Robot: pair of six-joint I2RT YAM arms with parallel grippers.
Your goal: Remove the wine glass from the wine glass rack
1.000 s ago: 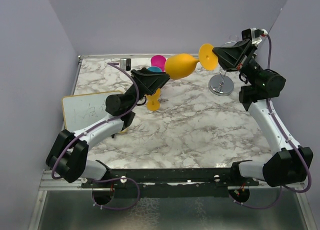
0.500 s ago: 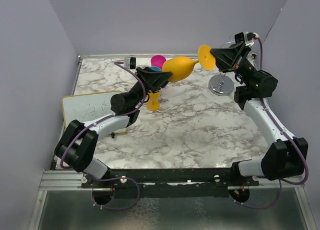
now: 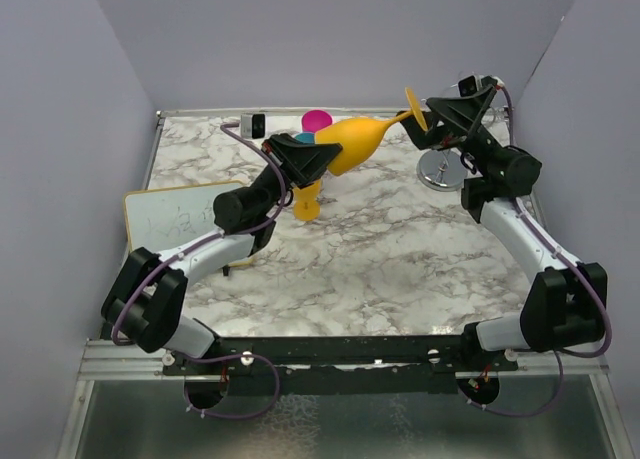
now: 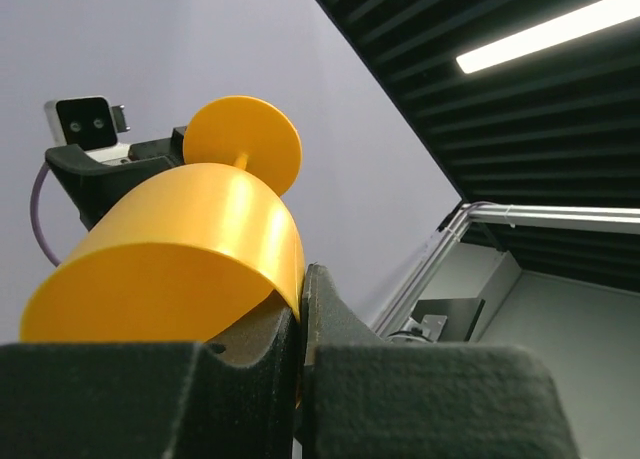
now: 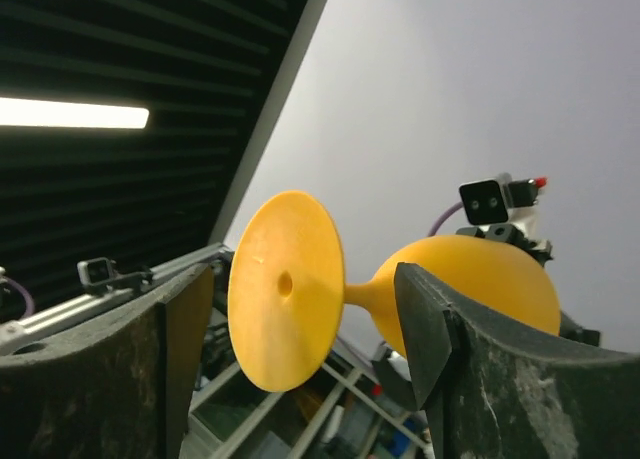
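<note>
An orange wine glass (image 3: 352, 142) hangs on its side in the air above the back of the table, with its foot (image 3: 413, 109) toward the right. My left gripper (image 3: 322, 159) is shut on the rim of the bowl (image 4: 180, 264), the wall pinched between its fingertips (image 4: 318, 309). My right gripper (image 3: 428, 119) is open, its fingers (image 5: 420, 324) standing either side of the foot (image 5: 285, 289) without touching it. The wine glass rack shows its round shiny base (image 3: 443, 169) below the right gripper; its wire arms are mostly hidden behind that arm.
The stem and foot of another orange glass (image 3: 306, 205) stand under the left gripper. A pink cup (image 3: 317, 120) and a teal one (image 3: 307, 137) sit at the back. A white board (image 3: 175, 219) lies at the left, and a small dark object (image 3: 251, 126) lies by its front right corner.
The left gripper closed on the bowl's rim while the right gripper opened off the foot. The glass shifted slightly left and lower, and its foot now shows edge-on.
</note>
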